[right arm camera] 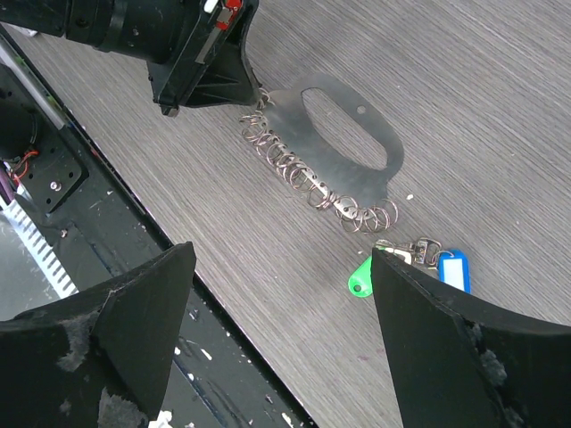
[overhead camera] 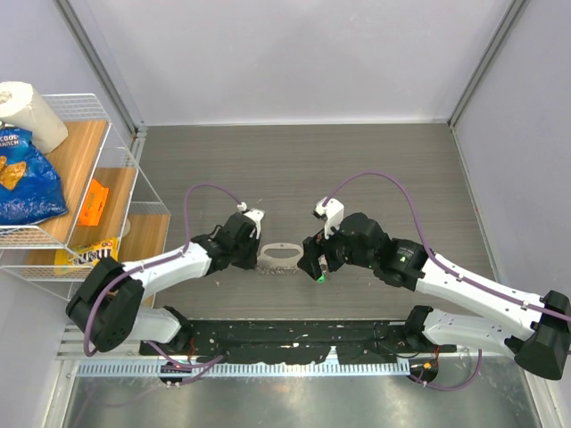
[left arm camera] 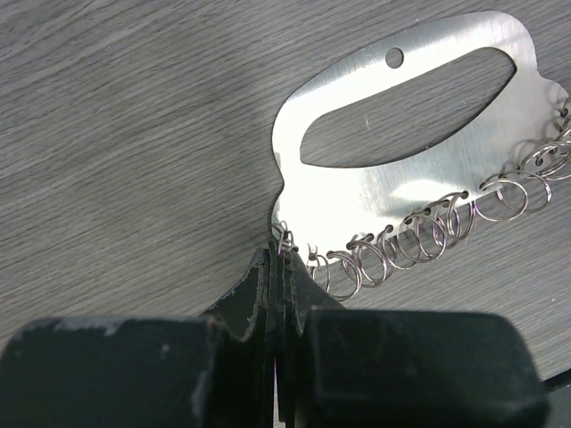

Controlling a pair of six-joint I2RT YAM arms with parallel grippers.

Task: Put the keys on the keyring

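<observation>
The keys [right arm camera: 406, 252] lie just off one end of the keyring's [right arm camera: 379, 152] ring row [right arm camera: 299, 174], nearest the spread right gripper [right arm camera: 284, 267]; the left gripper [left arm camera: 282, 254] pinches the opposite end ring [left arm camera: 284, 237].

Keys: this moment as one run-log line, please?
left end effector shut on ring plate | right end effector open | keys on table beside it
</observation>
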